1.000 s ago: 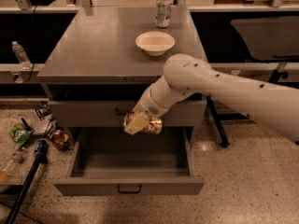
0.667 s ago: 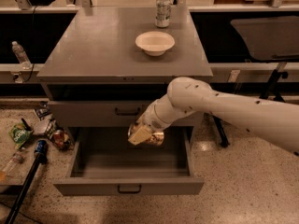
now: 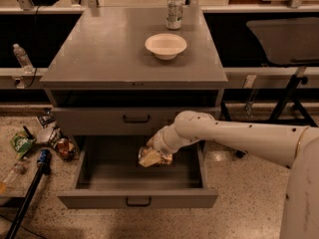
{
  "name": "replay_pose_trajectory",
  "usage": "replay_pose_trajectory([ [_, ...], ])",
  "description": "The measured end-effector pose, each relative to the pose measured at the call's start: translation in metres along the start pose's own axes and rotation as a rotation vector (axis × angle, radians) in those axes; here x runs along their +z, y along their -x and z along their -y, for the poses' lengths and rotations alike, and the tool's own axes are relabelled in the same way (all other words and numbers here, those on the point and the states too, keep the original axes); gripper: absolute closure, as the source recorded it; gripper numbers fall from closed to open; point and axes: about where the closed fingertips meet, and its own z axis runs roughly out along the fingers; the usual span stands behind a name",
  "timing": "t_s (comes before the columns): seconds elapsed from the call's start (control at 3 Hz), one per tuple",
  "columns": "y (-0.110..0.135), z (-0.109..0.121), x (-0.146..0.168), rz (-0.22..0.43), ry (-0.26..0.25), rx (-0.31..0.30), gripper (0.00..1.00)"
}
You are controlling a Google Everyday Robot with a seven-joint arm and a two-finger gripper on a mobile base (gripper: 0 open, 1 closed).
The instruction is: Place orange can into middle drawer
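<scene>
The grey cabinet's lowest drawer, the middle drawer of the task, is pulled wide open. Its dark bar handle faces the front. My white arm reaches in from the right. My gripper is down inside the open drawer, near its middle. It is shut on the orange can, which shows as a coppery glint beside the pale fingers. The can is just above the drawer floor; I cannot tell whether it touches.
A like-handled drawer above stays closed. On the cabinet top stand a white bowl and a silver-and-green can. Litter and a bottle lie on the floor at left. A dark pole slants at front left.
My gripper has moved down and slightly right with the orange can, from in front of the closed drawer's face into the open drawer.
</scene>
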Motion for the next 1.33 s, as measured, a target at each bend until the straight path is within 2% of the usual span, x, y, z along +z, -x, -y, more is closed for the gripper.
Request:
replay_pose_trajectory([
  [0.33, -0.002, -0.001, 0.003, -0.002, 0.005, 0.003, 1.0],
  [0.67, -0.024, -0.006, 0.025, 0.021, -0.009, 0.076, 1.0],
  [1.0, -0.05, -0.013, 0.057, 0.039, -0.008, 0.134, 0.81],
  [1.33, -0.065, -0.016, 0.079, 0.041, -0.01, 0.152, 0.58],
])
